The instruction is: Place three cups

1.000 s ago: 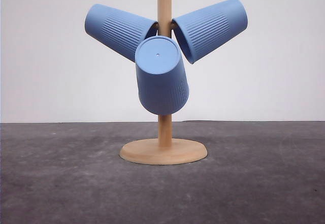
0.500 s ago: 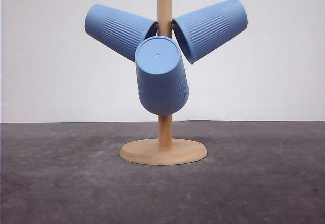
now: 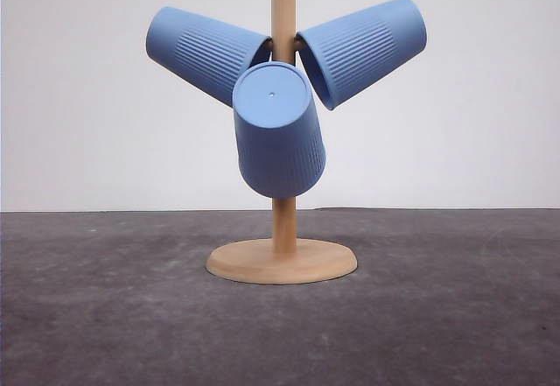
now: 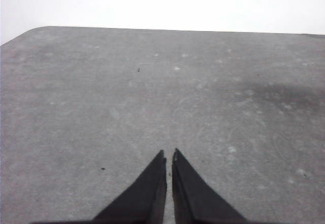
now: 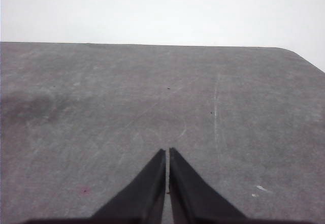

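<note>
Nearest, the left gripper (image 4: 168,155) and right gripper (image 5: 167,154) hang over bare desk (image 3: 105,316), each pinched almost shut and holding nothing. Farther back, mid-desk, three cups (image 3: 278,132) hang mouth-inward on the wooden peg stand (image 3: 282,259). Risk, as I judge it: a clumsy pull could tip the stand or drop a cup.

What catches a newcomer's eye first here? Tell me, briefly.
Three blue cups hang on a wooden stand mid-table: one tilted up left, one up right, one facing the camera. Both the left gripper and right gripper are shut over bare table.
</note>
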Tool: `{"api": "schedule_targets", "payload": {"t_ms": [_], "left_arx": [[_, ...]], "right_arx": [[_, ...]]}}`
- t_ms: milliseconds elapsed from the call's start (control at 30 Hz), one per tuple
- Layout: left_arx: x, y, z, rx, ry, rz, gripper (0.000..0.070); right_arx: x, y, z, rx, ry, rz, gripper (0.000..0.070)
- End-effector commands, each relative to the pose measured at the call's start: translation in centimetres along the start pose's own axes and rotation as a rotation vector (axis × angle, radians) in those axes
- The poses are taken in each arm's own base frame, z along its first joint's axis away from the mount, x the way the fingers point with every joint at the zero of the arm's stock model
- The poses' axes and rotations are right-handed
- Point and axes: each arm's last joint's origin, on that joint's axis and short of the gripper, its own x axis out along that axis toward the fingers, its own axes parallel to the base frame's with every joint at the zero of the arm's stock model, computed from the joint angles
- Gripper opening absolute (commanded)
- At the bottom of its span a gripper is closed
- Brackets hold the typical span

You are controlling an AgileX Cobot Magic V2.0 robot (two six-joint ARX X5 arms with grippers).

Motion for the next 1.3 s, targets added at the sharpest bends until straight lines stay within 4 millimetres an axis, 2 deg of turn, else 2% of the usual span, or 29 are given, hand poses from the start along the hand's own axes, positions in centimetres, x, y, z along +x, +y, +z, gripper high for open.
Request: {"api": "schedule_targets", "payload": {"t_ms": [0,1267], "left_arx": [[0.14,0.03,-0.5,0.007,0.017,0.006,0.0],[0.14,0.03,-0.5,0.007,0.017,0.006,0.0]], "right_arx": [[0.02,0.0,0.06,0.014,-0.01,0.0,0.0006],[0.02,0.0,0.06,0.014,-0.01,0.0,0.0006]]}}
